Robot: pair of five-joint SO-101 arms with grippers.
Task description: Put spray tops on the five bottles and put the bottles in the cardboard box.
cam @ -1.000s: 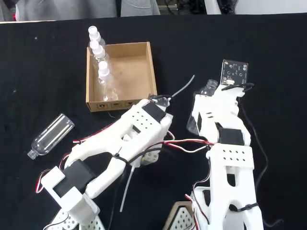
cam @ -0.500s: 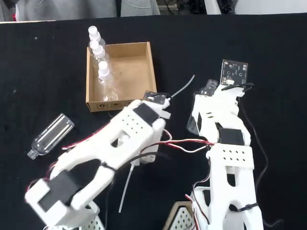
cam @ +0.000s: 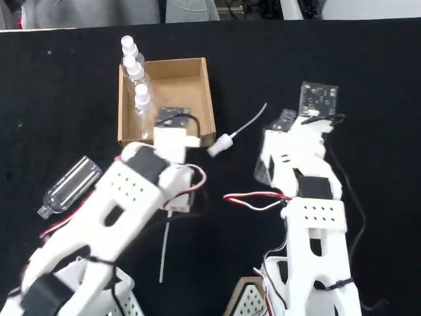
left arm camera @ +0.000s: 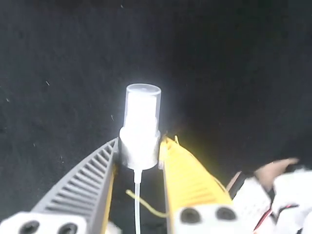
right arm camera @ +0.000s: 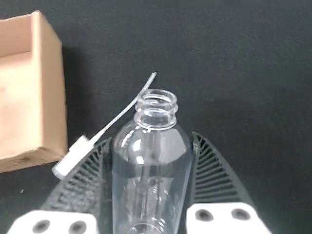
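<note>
A: What is seen of the surface and the room?

B: A table covered in black cloth is shown, and the cloth is flecked with pale specks. Beyond its far edge, grey shapes and a white patch are cut off by the frame. Nothing more of the room can be made out.

A: Where is the box placed?

B: The cardboard box is set on the far left part of the cloth, open side up. Three capped bottles are ranged along its left wall. Whether they stand or lean cannot be told.

A: And the other things?

B: An uncapped bottle is laid on its side on the cloth, well to the left of the box's near wall. A loose spray top is laid just beside the box's near right corner, with its thin tube pointed towards the right arm.

A: How are the grippers found?

B: The left gripper is held above bare cloth. Its grey and yellow fingers are pinched on the collar of a spray top, and the tube of that top is hung down between them. The right gripper is clamped around the shoulder of an open bottle, whose neck is pointed away from the wrist. In the high view, the left arm's wrist is seen over the box's near wall. Red and white wires are trailed between the two arms.
</note>
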